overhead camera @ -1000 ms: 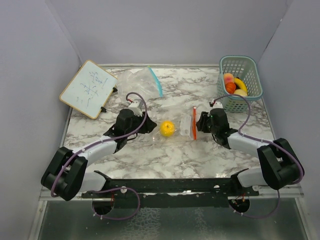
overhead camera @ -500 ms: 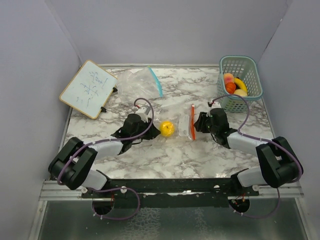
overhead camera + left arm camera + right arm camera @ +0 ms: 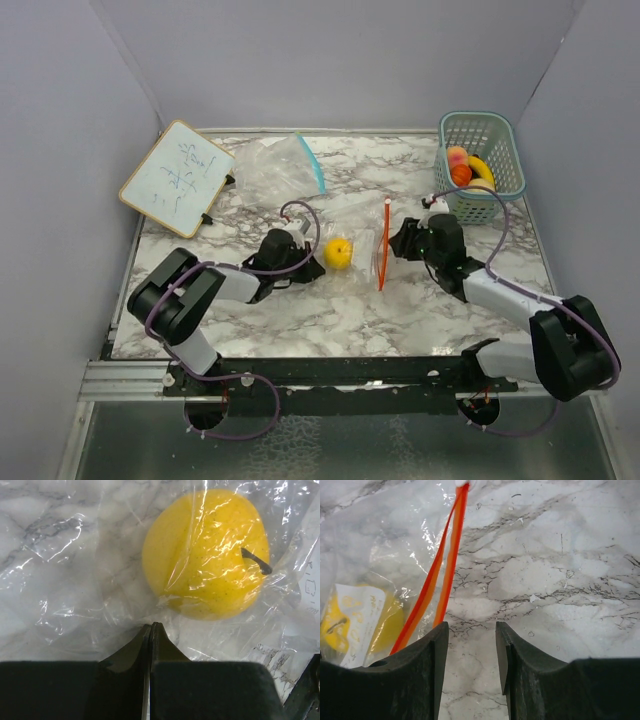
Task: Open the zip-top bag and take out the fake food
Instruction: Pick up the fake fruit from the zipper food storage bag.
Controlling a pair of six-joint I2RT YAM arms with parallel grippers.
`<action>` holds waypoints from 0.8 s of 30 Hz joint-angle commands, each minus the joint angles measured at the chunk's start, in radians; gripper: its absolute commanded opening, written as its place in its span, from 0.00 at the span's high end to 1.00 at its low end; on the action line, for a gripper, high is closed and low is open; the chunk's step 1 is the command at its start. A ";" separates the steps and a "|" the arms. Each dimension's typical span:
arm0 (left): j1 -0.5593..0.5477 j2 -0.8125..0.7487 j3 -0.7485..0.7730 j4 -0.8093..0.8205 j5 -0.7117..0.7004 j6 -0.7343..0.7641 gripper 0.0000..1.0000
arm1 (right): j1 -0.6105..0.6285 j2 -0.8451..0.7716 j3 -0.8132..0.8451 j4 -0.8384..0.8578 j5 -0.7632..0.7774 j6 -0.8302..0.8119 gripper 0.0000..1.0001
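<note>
A clear zip-top bag [image 3: 358, 262] with an orange zip strip [image 3: 383, 245] lies mid-table with a yellow apple [image 3: 338, 252] inside. My left gripper [image 3: 308, 265] is shut at the bag's left end; in the left wrist view its tips [image 3: 151, 626] pinch the plastic film just below the apple [image 3: 205, 555]. My right gripper [image 3: 400, 240] is open and empty just right of the zip; in the right wrist view [image 3: 470, 630] the zip [image 3: 447, 560] runs up past the left finger, and the apple [image 3: 390, 625] shows through the film.
A teal basket [image 3: 505, 150] at the back right holds a peach, a banana and a tomato. A second clear bag with a blue zip [image 3: 280, 165] lies at the back. A whiteboard [image 3: 178, 178] leans at the back left.
My left arm swung right and down to the bag's left end. My right gripper has drawn slightly away from the zip, and the zip strip now lies longer and straighter.
</note>
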 commanded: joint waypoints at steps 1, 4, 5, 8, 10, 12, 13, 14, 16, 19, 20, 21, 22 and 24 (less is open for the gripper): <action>-0.005 0.040 0.027 0.022 0.012 0.019 1.00 | 0.000 -0.095 0.034 -0.083 0.036 -0.016 0.58; -0.004 0.056 0.038 0.029 0.014 0.016 1.00 | 0.001 -0.175 0.026 -0.121 0.004 -0.026 0.60; -0.005 0.062 0.042 0.032 0.015 0.015 1.00 | 0.001 -0.203 0.015 -0.119 -0.008 -0.028 0.62; -0.005 0.070 0.048 0.043 0.026 0.010 1.00 | 0.000 -0.224 -0.022 -0.078 -0.022 -0.010 0.74; -0.005 0.070 0.046 0.042 0.035 0.011 1.00 | 0.000 -0.198 -0.019 -0.072 -0.028 -0.001 0.83; -0.005 0.070 0.037 0.041 0.036 0.014 1.00 | 0.001 -0.161 -0.009 -0.068 -0.058 0.007 0.92; -0.005 0.070 0.034 0.040 0.033 0.017 1.00 | 0.001 -0.143 -0.007 -0.060 -0.077 0.008 0.95; -0.005 0.069 0.030 0.039 0.032 0.018 1.00 | 0.001 -0.128 -0.011 -0.040 -0.100 0.012 0.97; -0.005 0.063 0.025 0.040 0.030 0.018 1.00 | 0.001 -0.102 -0.017 0.001 -0.133 0.019 0.98; -0.005 0.055 0.020 0.047 0.032 0.011 1.00 | 0.001 -0.047 -0.017 0.044 -0.173 0.029 0.98; -0.005 0.053 0.019 0.049 0.032 0.009 1.00 | 0.000 -0.033 -0.015 0.053 -0.185 0.031 0.98; -0.005 0.052 0.018 0.050 0.033 0.009 1.00 | 0.001 -0.019 -0.015 0.065 -0.199 0.036 0.98; -0.005 0.050 0.018 0.049 0.032 0.008 1.00 | 0.001 -0.010 -0.017 0.080 -0.213 0.040 0.98; -0.005 0.048 0.018 0.045 0.033 0.011 1.00 | 0.000 0.004 -0.022 0.103 -0.229 0.051 0.98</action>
